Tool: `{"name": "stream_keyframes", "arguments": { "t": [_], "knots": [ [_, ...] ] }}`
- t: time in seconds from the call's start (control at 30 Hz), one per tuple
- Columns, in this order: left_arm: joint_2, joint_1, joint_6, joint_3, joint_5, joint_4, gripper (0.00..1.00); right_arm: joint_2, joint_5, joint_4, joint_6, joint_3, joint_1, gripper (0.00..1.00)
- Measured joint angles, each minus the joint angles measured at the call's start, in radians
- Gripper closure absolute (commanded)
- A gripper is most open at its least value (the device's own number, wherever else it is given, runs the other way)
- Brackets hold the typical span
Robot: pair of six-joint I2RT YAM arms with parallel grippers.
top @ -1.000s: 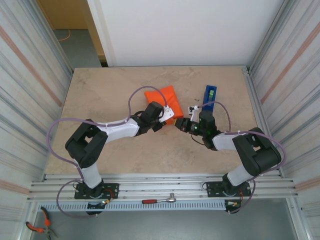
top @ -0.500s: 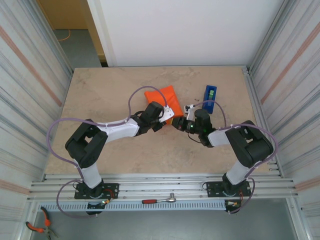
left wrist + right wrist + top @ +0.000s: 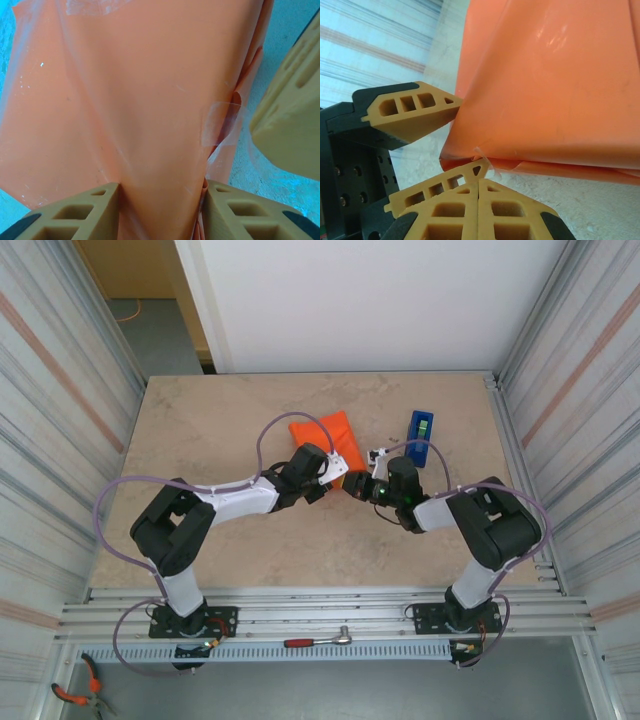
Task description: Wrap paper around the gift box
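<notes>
The orange paper (image 3: 322,438) lies as a folded parcel at mid-table; the gift box is hidden inside it. My left gripper (image 3: 338,472) is half open around the paper's near end, and in the left wrist view the sheet (image 3: 140,90) runs down between the two tan fingers (image 3: 75,215). A clear tape strip (image 3: 220,125) sticks to the paper's right edge. My right gripper (image 3: 357,488) is shut, its tips (image 3: 478,187) just below the parcel's near corner (image 3: 470,160), right beside the left gripper's lower finger (image 3: 440,190). A curl of clear tape (image 3: 490,162) hangs at that corner.
A blue tape dispenser (image 3: 420,429) stands right of the parcel, behind the right arm. Corrugated walls close in both sides of the table (image 3: 200,420). A ratchet tool (image 3: 320,640) and pliers (image 3: 75,695) lie off the table's near edge.
The right arm has swung left, bringing its shut gripper up against the parcel's near corner. The left arm and the paper have stayed put.
</notes>
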Motion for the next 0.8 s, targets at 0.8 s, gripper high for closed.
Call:
{"name": "stream_keyframes", "arguments": {
  "t": [0.8],
  "knots": [
    [0.003,0.000,0.003,0.000,0.001,0.011,0.58,0.067,0.000,0.051,0.024,0.030,-0.006,0.88]
  ]
}}
